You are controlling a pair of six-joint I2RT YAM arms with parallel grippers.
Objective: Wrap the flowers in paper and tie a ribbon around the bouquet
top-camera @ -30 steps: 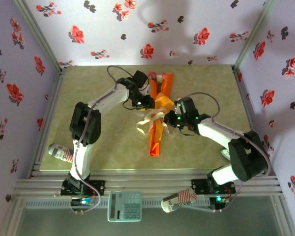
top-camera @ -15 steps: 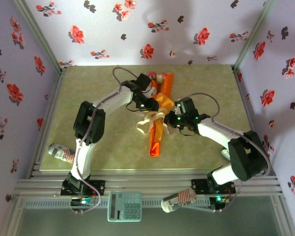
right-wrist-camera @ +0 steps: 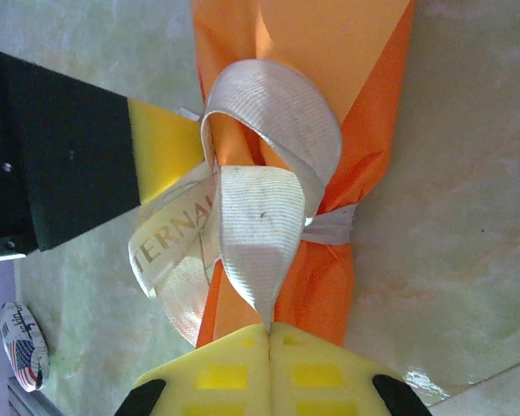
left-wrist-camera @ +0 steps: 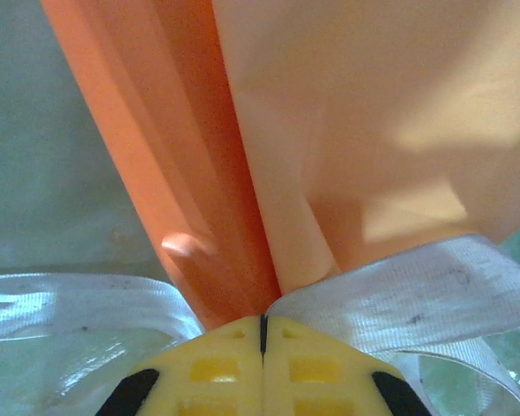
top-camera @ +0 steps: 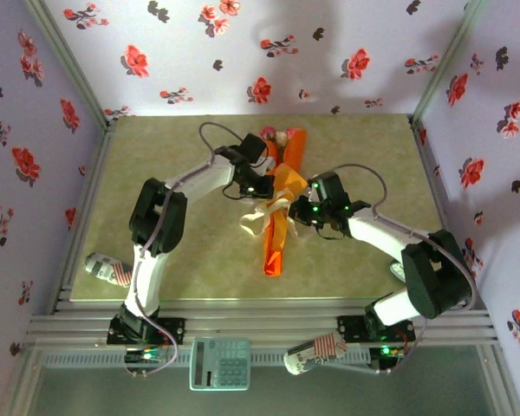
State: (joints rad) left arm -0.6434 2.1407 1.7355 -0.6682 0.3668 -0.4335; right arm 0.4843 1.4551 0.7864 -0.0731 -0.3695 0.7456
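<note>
The ribbon partly reads "TERNAL".

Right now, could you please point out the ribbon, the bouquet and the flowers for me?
ribbon (right-wrist-camera: 253,217): right wrist view, on the broad flat tail below the loop.
bouquet (top-camera: 275,251): top external view, on the narrow orange paper end.
flowers (top-camera: 277,136): top external view, on the rose heads at the wide end.

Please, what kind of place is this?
Probably a small robot test booth, not a flower shop: wallpapered panels enclose a green table, and an aluminium rail at its near edge carries the left arm and right arm.
</note>
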